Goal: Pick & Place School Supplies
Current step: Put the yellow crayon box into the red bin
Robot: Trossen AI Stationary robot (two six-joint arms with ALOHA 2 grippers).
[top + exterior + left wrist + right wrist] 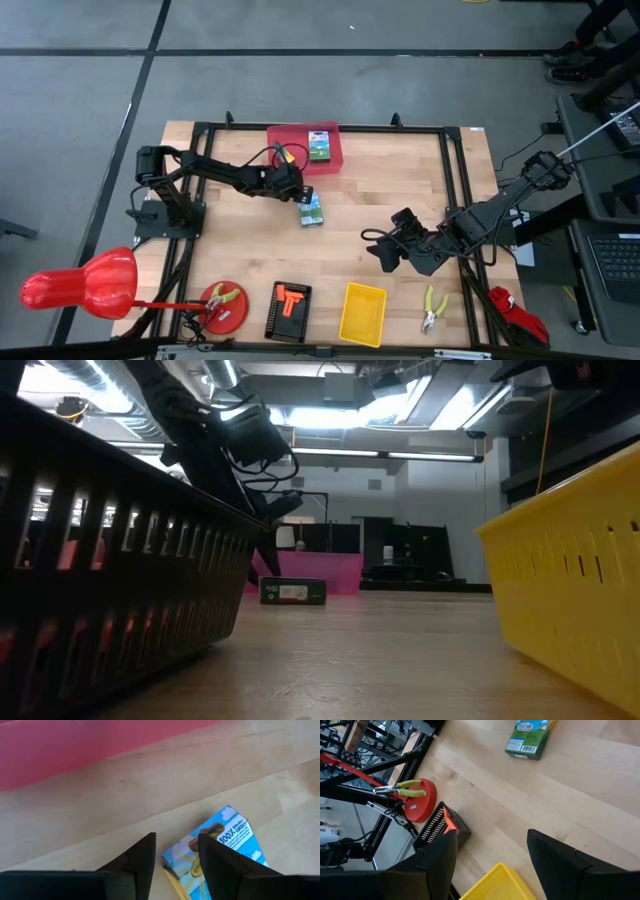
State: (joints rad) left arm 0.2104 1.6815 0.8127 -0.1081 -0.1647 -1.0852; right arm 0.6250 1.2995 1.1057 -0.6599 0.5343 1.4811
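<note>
One blue-and-green printed crayon box (311,209) lies flat on the wooden table, just in front of the red tray (285,137); the low view shows the box (292,591) before the tray's wall. A second crayon box (320,146) lies inside the tray. My left gripper (297,193) is open and hovers over the left end of the loose box (225,837), one finger to each side of its corner. My right gripper (384,251) is open and waits high over the table's right half, holding nothing. The smaller yellow-and-dark-green block does not show plainly.
Along the near edge stand a black basket (289,311), a yellow bin (362,313), yellow-handled pliers (432,308) and a red disc (224,306) with more pliers on it. A red lamp-like object (80,285) sits off the table's left corner. Bare wood lies between the two arms.
</note>
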